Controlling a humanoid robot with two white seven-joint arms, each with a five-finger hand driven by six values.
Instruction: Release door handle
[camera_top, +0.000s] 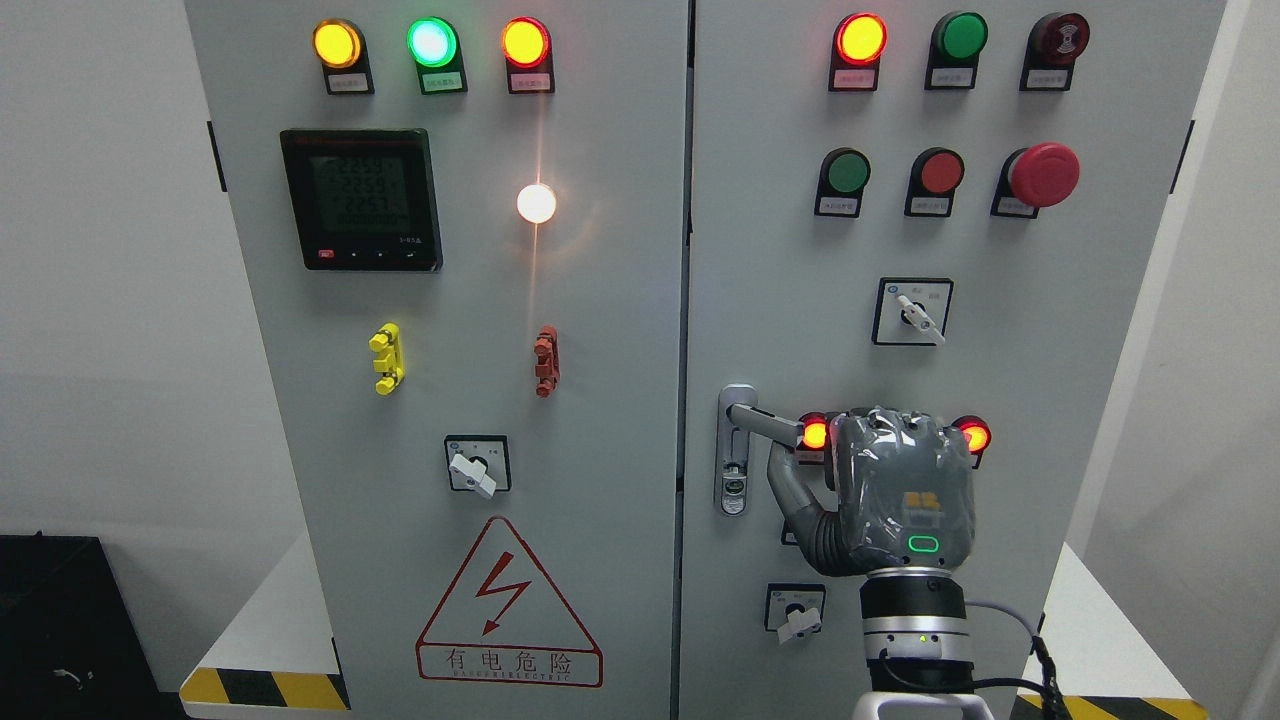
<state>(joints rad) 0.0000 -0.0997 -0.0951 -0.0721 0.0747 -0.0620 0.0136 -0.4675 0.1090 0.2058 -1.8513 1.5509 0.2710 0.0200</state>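
Head view | right hand (895, 490) upright, back to camera | thumb below door handle (762, 420)

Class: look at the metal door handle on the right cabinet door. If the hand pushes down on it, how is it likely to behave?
The door handle looks like rigid metal, so it probably will not flex. It sits on a plate, so it likely pivots there rather than slides. Its smooth finish may be slippery for the right hand on it.

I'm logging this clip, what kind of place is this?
Probably an electrical control room or test lab: a grey double-door control cabinet with indicator lamps, a digital power meter and an electric-shock warning triangle.
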